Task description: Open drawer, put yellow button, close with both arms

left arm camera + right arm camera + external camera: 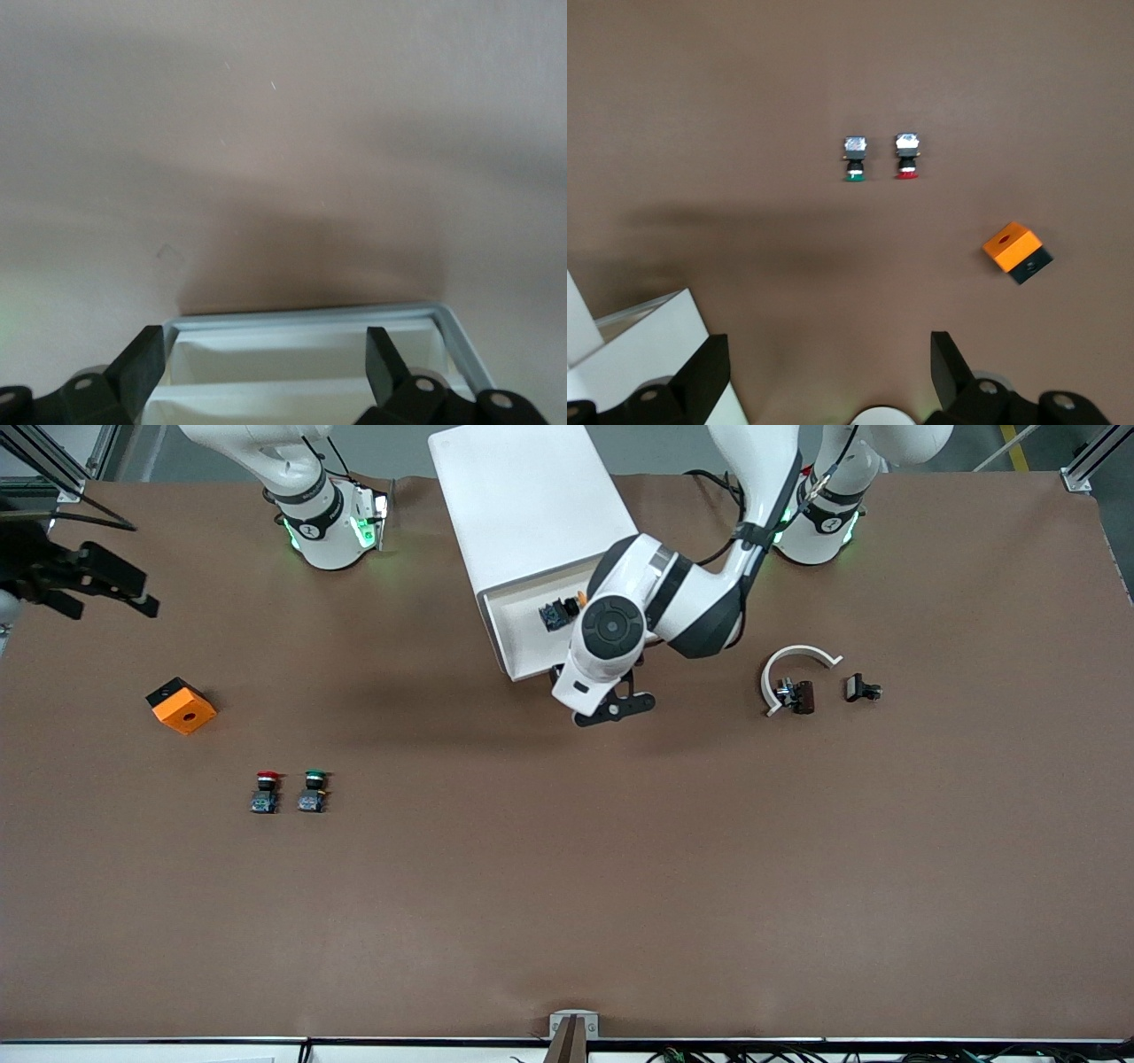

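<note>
While yellow button (560,613) shows only frontally, probably in drawer (518,633), both grippers apart.

The left arm's wrist is covering part of the open drawer (518,638) and half-hiding the yellow button (560,612) lying in it. The front view's edge is cutting off the right gripper (124,593). The small dark parts (797,693) beside the white curved piece (793,662) are showing too small to identify.
</note>
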`<state>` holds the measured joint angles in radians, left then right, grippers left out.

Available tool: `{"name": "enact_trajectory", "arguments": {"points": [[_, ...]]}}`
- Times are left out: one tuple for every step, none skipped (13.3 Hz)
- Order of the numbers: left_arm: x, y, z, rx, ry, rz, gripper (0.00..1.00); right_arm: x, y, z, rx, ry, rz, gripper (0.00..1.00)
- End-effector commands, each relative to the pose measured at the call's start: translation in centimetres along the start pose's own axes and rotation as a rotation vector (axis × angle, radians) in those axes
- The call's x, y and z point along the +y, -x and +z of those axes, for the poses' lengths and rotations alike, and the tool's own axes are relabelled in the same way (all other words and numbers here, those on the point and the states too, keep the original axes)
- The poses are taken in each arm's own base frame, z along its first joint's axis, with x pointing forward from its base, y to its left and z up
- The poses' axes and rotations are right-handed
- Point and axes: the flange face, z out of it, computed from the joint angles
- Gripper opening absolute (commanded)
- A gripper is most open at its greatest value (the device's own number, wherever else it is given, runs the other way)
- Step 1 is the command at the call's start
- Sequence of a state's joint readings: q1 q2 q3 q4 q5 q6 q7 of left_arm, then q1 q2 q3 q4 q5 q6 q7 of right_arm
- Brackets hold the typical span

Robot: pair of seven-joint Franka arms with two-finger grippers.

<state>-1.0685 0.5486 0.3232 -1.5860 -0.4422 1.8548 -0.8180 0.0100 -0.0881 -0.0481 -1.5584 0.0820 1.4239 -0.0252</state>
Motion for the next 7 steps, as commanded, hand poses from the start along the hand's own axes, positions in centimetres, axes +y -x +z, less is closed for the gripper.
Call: {"name": "enact_trajectory", "arguments": {"points": [[0.8, 3.0, 0.6, -0.014, -0.007, 0.004, 1.0, 0.6, 0.1, -0.3, 0.019, 0.061, -0.043, 1.0], [1.2, 3.7, 0.7, -0.018, -0.006, -0.004, 1.0, 0.4, 0.1, -0.5, 0.021, 0.08, -0.047, 1.0], [1.7, 4.7, 1.2, -0.027, -0.01, -0.004, 1.0, 0.1, 0.1, -0.5, 0.02, 0.082, -0.053, 1.0], [2.1, 5.5, 1.4, -0.034, -0.011, -0.007, 1.0, -0.6, 0.2, -1.0, 0.029, 0.088, -0.06, 1.0], [2.5, 6.3, 1.8, -0.041, -0.015, -0.009, 1.0, -0.2, 0.2, -1.0, 0.029, 0.084, -0.053, 1.0], [2.9, 7.3, 2.2, -0.049, -0.019, -0.016, 1.0, 0.0, 0.2, -1.1, 0.029, 0.083, -0.058, 1.0], [3.3, 8.3, 2.5, -0.056, -0.022, -0.023, 1.0, -0.1, 0.1, -1.0, 0.028, 0.084, -0.061, 1.0]]}}
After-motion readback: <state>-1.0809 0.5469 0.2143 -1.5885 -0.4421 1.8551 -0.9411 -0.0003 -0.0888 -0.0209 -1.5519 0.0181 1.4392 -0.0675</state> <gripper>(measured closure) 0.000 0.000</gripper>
